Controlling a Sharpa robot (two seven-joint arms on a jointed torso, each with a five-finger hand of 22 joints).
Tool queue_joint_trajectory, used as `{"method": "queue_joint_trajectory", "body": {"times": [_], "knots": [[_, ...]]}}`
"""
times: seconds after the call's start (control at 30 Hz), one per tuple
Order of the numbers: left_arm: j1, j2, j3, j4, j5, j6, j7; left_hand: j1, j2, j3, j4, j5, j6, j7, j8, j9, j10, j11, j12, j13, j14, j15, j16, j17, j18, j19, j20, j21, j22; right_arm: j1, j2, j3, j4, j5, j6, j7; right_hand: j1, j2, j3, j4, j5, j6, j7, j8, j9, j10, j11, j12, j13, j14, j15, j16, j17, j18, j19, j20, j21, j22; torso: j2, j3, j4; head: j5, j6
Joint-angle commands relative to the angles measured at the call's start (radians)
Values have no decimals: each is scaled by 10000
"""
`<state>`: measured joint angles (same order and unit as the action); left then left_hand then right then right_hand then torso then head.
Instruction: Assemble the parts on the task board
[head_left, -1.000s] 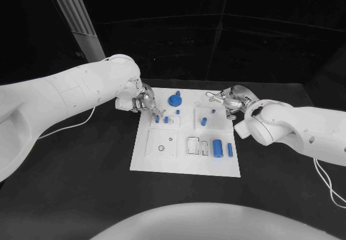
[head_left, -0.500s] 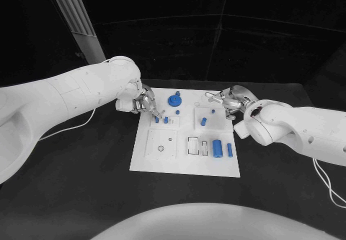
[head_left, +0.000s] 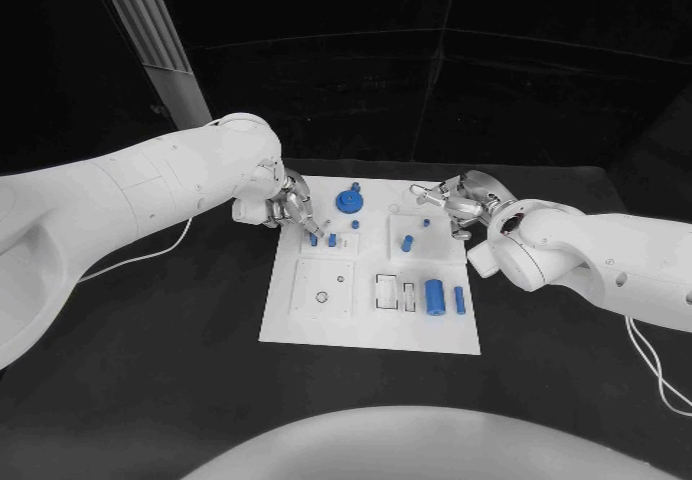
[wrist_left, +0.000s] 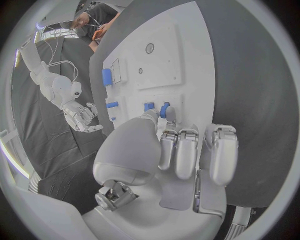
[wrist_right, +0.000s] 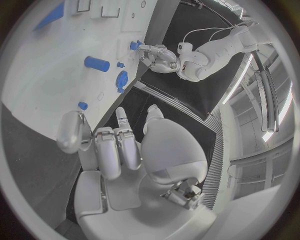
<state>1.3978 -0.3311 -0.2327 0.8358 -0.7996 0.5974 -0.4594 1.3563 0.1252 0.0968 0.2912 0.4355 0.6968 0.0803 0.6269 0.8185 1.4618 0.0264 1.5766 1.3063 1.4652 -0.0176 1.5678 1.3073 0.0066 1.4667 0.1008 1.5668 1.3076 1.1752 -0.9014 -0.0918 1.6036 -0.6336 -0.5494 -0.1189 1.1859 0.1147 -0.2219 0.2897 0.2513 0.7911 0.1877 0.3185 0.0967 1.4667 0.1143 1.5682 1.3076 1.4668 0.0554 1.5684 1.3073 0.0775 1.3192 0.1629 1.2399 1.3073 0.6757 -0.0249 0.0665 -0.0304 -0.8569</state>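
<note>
The white task board (head_left: 325, 325) lies in the middle of the black table. My left hand (head_left: 287, 208) hovers at the board's far left corner. Its thumb and a fingertip (wrist_left: 169, 116) sit right by two short blue pegs (head_left: 313, 240) (wrist_left: 149, 106) standing in the board, with nothing plainly held. My right hand (head_left: 450, 206) hangs over the far right corner with its fingers apart and empty. A blue round knob (head_left: 349, 200) stands between the hands. A blue cylinder (head_left: 408, 241) lies near the right hand. A thick blue cylinder (head_left: 434, 295) and a thin one (head_left: 460, 300) lie further forward.
A white cable (head_left: 137, 258) runs across the table left of the board. Pale square insets with small holes (head_left: 326, 287) and slots (head_left: 389, 291) mark the board's near half. Bare black table surrounds the board.
The left hand's fingertips have moved slightly closer to the left peg. The right hand and the other parts have not moved.
</note>
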Motion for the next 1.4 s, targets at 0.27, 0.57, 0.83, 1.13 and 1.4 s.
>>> {"method": "queue_joint_trajectory", "body": {"times": [0.27, 0.57, 0.83, 1.13, 1.4], "knots": [[-2, -22, -4, 14, 7, -87, 340, 6, -831, 1066, -46, 2781, 23, 74, 84, 57, 1090, 16, -58, 2645, 1056, 8, 30, 2635, -66, 1041, -9, 40, 2632, 15, -12, 5, 22, -32, -15, -8, 127, 1, -46, -1, 69, -54, -10, 57, 14, 1041, -15, 26, 2632, 1040, -56, 24, 2635, 137, -16, -44, -46, 902, -3, -3, -2, -4, -11], [-2, -107, -4, 116, 7, -330, 566, -224, -1102, 1483, -51, 3185, 62, 76, 163, 119, 1090, 17, -58, 2645, 1056, 18, 30, 2635, -66, 1041, 2, 40, 2632, 15, -12, 5, 7, -32, -16, -9, 138, 12, -58, 2, 77, -63, -10, 73, 14, 1041, -15, 26, 2632, 1040, -57, 24, 2635, 139, -21, -45, -60, 898, -7, 0, -2, -5, 3], [2, -448, -4, 511, 7, -924, 868, -252, -1142, 1500, -59, 3179, 94, 67, 196, 138, 1090, 14, -58, 2645, 1056, 17, 30, 2635, -66, 1041, 3, 40, 2632, 14, -30, 5, -11, -32, -19, -11, 138, 12, -58, 2, 77, -63, -10, 73, 14, 1041, -15, 26, 2632, 1040, -57, 24, 2635, 139, -21, -45, -60, 898, -6, 3, 12, -12, 10], [28, -1101, -5, 1391, 418, -1810, 1087, -208, -1223, 1535, -119, 3161, 101, 44, 237, 166, 1090, -6, -58, 2645, 1056, 11, 30, 2635, -66, 1041, 3, 40, 2632, 14, -46, 5, -34, -32, -18, 0, 138, 12, -58, 2, 77, -63, -10, 73, 14, 1041, -15, 26, 2632, 1040, -57, 24, 2635, 139, -21, -45, -60, 898, -4, 2, 10, -10, 3], [60, -1727, -7, 2399, 876, -3098, 1044, -137, -1222, 1540, -92, 2792, -50, 60, 273, 201, 1090, -1, -58, 2645, 1056, 2, 30, 2635, -66, 1041, -6, 40, 2632, 13, -63, 4, -41, -32, -18, 11, 138, 12, -58, 2, 77, -63, -10, 73, 14, 1041, -15, 26, 2632, 1040, -57, 24, 2635, 139, -21, -45, -60, 898, 2, -6, -4, 10, -13]]}}
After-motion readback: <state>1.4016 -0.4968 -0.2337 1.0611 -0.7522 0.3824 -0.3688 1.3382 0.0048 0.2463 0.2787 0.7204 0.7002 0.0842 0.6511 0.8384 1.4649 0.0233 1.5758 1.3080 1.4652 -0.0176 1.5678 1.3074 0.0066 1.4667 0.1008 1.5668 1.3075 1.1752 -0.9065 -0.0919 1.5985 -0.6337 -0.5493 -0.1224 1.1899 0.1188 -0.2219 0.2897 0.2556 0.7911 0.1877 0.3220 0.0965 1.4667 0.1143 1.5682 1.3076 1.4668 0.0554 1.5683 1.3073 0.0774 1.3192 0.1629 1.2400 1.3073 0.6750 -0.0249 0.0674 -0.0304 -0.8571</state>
